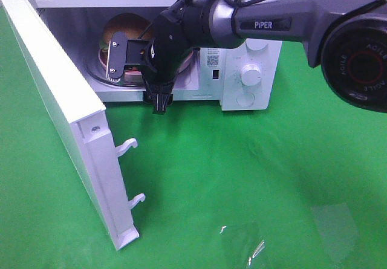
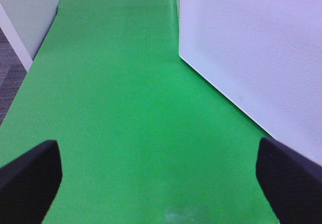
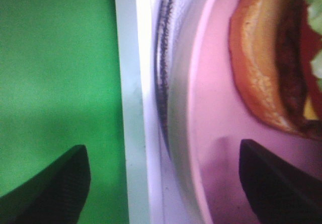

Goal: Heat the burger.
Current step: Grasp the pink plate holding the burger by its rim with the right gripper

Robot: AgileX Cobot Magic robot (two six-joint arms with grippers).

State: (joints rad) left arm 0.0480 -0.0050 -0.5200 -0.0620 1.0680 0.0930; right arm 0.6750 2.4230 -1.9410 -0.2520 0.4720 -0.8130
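Observation:
The burger [image 1: 124, 27] sits on a pink plate [image 1: 104, 56] inside the open microwave [image 1: 266, 45]. In the right wrist view the burger [image 3: 266, 58] shows its golden bun, dark patty and lettuce on the plate [image 3: 216, 113]. My right gripper [image 1: 158, 98] hangs at the oven's front opening. It [image 3: 163, 189] is open, one finger over the green cloth and the other over the plate, with the plate rim and the oven's front lip between them. My left gripper [image 2: 161, 183] is open above the green cloth with nothing between its fingers.
The microwave door [image 1: 54, 87] stands swung wide to the left, its two latch hooks [image 1: 127, 145] pointing out. A knob [image 1: 251, 72] is on the control panel at the right. A white perforated panel [image 2: 251, 48] stands close beside the left gripper. Green cloth [image 1: 242, 178] covers the table.

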